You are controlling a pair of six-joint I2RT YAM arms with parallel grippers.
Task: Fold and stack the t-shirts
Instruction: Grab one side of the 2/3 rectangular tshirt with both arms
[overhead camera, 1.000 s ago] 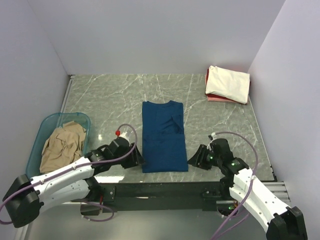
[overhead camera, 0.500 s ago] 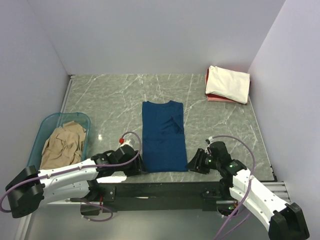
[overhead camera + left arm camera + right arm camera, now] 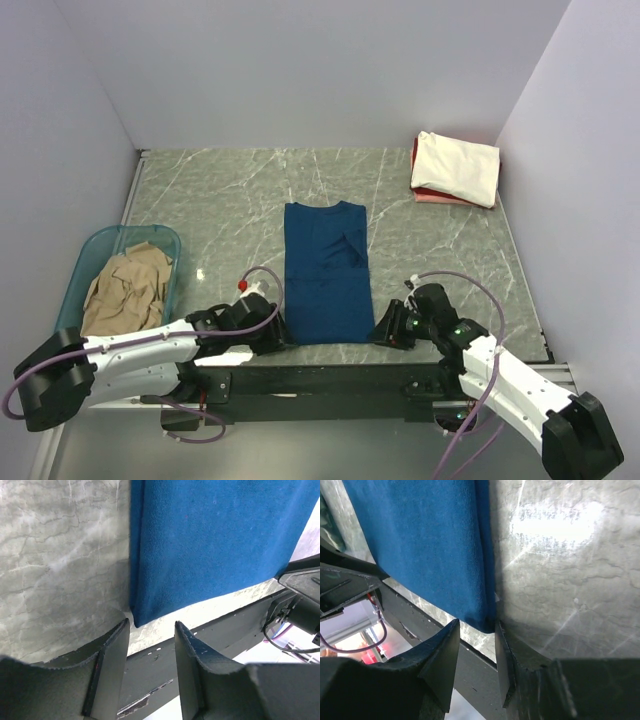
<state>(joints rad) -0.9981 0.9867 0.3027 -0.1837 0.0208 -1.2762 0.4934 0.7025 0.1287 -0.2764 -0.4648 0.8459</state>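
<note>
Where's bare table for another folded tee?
Bare tabletop between the teal tub and navy t-shirt, and from that shirt to the right wall, nearer than the cream-on-red stack. Crowded at the near edge: left end effector and right end effector at the shirt's corners.

White arms [image 3: 130,350], black jaws, purple cables [image 3: 262,268]

T-shirts, four: one navy blue cloth tee [image 3: 328,285] at centre; one cream folded cloth tee [image 3: 456,168] on one red cloth tee [image 3: 432,197], 2 o'clock; one crumpled tan cloth tee [image 3: 125,290], 9 o'clock.
Translucent teal plastic tub [image 3: 135,230]: one.
Grey-green marbled table [image 3: 220,200]: one.
Grippers, two: my left gripper [image 3: 150,630], my right gripper [image 3: 475,630].
</note>
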